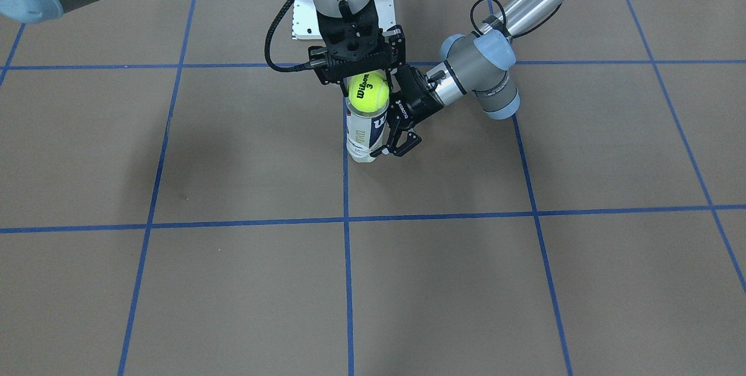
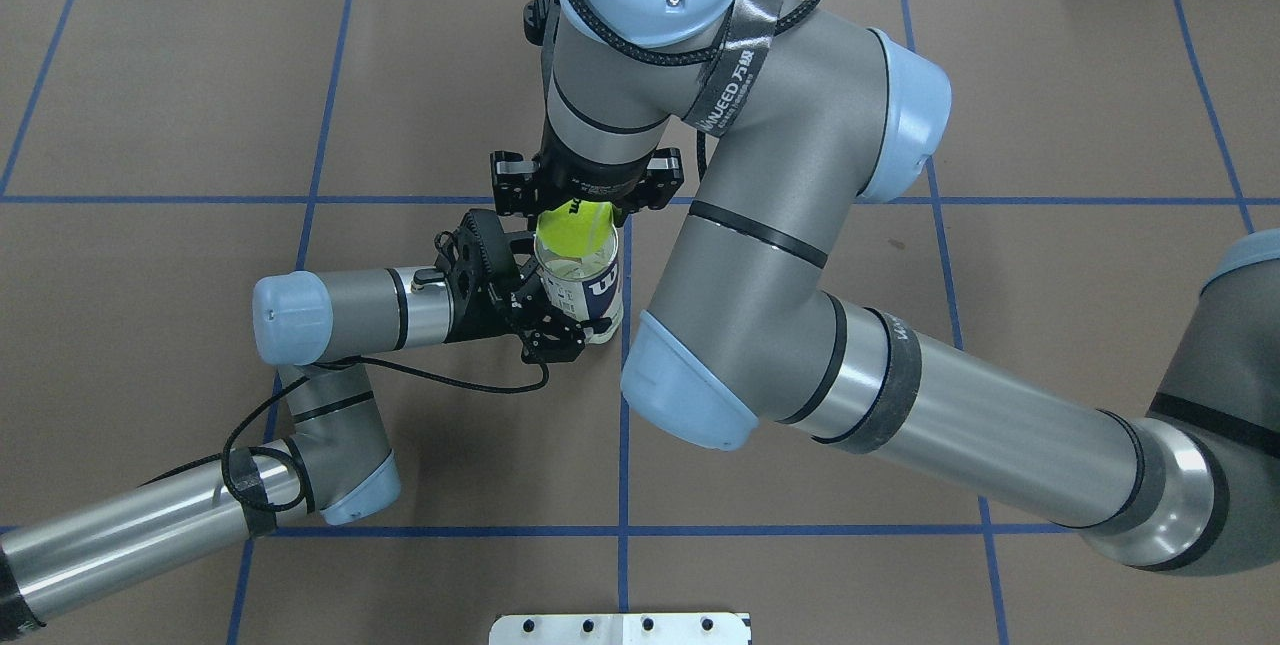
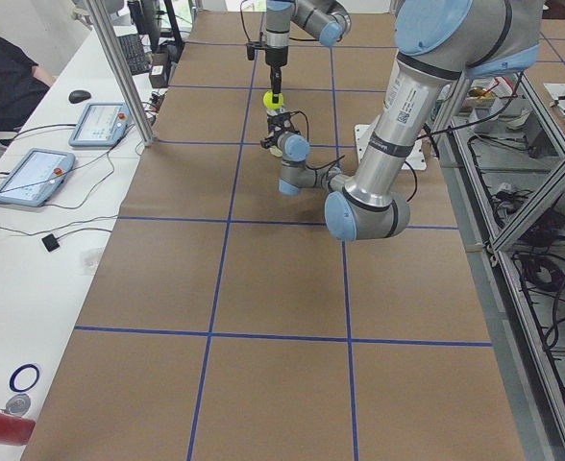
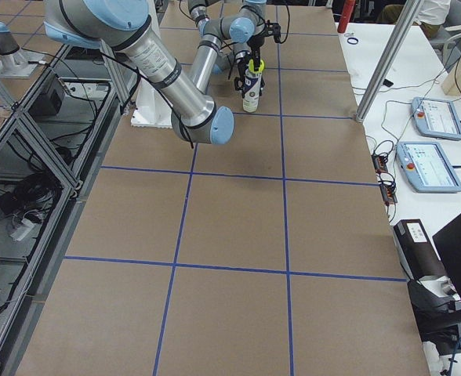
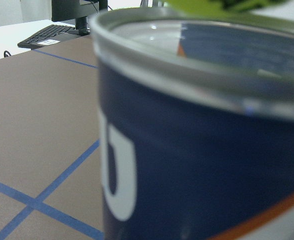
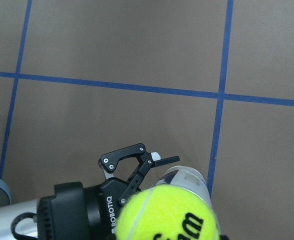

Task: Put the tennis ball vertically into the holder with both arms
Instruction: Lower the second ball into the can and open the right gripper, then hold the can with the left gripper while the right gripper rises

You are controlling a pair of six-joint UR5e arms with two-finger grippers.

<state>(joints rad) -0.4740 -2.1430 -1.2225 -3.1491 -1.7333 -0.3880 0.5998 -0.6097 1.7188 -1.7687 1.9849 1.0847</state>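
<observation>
The holder (image 1: 362,131) stands upright on the brown table; it also shows in the overhead view (image 2: 590,293). My left gripper (image 1: 389,138) reaches in from the side and is open around the holder's body, one finger (image 2: 548,335) showing, the other hidden behind it. My right gripper (image 1: 362,70) points straight down and is opening around a yellow Wilson tennis ball (image 1: 368,93). The ball (image 2: 574,226) hangs right at the holder's silver rim (image 5: 187,65), centred over the mouth. In the right wrist view the ball (image 6: 167,216) covers most of the holder (image 6: 189,176).
A white metal base plate (image 1: 303,14) lies behind the holder near the robot. Blue tape lines (image 1: 346,218) grid the table. Teach pendants (image 3: 33,175) and cables lie on the white side desk. My right arm's elbow (image 2: 690,385) hangs over the table beside the holder.
</observation>
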